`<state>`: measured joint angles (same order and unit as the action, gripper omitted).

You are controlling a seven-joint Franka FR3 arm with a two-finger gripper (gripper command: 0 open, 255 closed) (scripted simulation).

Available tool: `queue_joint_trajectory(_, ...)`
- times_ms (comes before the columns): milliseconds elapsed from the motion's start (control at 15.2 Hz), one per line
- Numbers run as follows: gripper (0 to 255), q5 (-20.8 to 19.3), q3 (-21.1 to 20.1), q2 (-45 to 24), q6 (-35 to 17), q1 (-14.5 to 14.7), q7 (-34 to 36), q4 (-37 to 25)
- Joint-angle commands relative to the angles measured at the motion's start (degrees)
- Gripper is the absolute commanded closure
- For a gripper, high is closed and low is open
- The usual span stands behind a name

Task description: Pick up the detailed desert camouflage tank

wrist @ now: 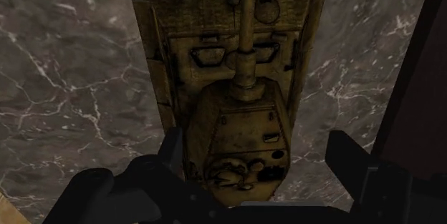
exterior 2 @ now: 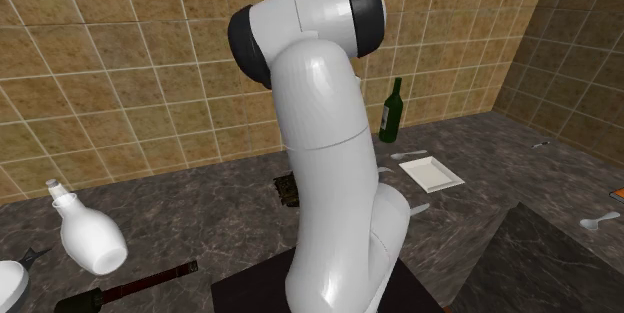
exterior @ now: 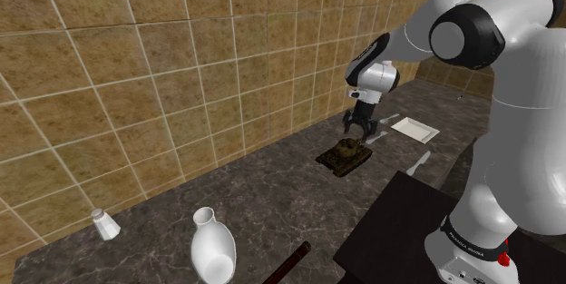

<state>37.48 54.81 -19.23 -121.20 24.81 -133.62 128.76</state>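
Shoulder view: the arm (exterior: 508, 101), white, and its dark stand (exterior: 399, 232) lie nearest, at the lower right. The arm reaches up and left with the wrist turned down. The fingers (exterior: 350, 132) hang just above the tank (exterior: 346, 157), which sits on the dark marbled worktop (exterior: 272, 200) near the tiled wall (exterior: 136, 73). A white square plate (exterior: 414, 129) lies beyond the tank. A white vase (exterior: 213, 248) and a small white cup (exterior: 104, 225) stand at the lower left; their contents cannot be seen.

Second exterior view: the arm covers most of the tank (exterior 2: 289, 192), leaving one dark corner visible. This view adds a green bottle (exterior 2: 393, 111) upright at the wall, a spoon (exterior 2: 408, 154) at the far right edge, and a long, thin dark-red object with a black end lying near the vase (exterior 2: 90, 239).

Wrist view: the tank (wrist: 240, 115) lies lengthwise between the fingers (wrist: 349, 159), barrel pointing away. The fingers stand wide apart, one on each side of the turret, gripping nothing. Whether either touches the hull cannot be told.
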Motion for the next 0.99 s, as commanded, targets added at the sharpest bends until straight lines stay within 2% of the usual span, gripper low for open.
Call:
queue_joint_trajectory(0, 0, 1.87, -1.26, -1.83, -0.35, -1.23, -1.71, -0.32)
queue_joint_trajectory(198, 0, 3.97, -2.74, -3.81, -1.14, -2.43, -3.31, -0.39)
queue_joint_trajectory(330, 0, 3.97, -2.74, -3.81, -1.14, -2.44, -3.31, -0.39)
queue_joint_trajectory(396, 255, 3.94, -2.72, -3.77, -1.14, -2.4, -3.27, -0.39)
queue_joint_trajectory(924, 255, 3.9, -2.69, -3.74, -1.1, -2.4, -3.25, -0.4)
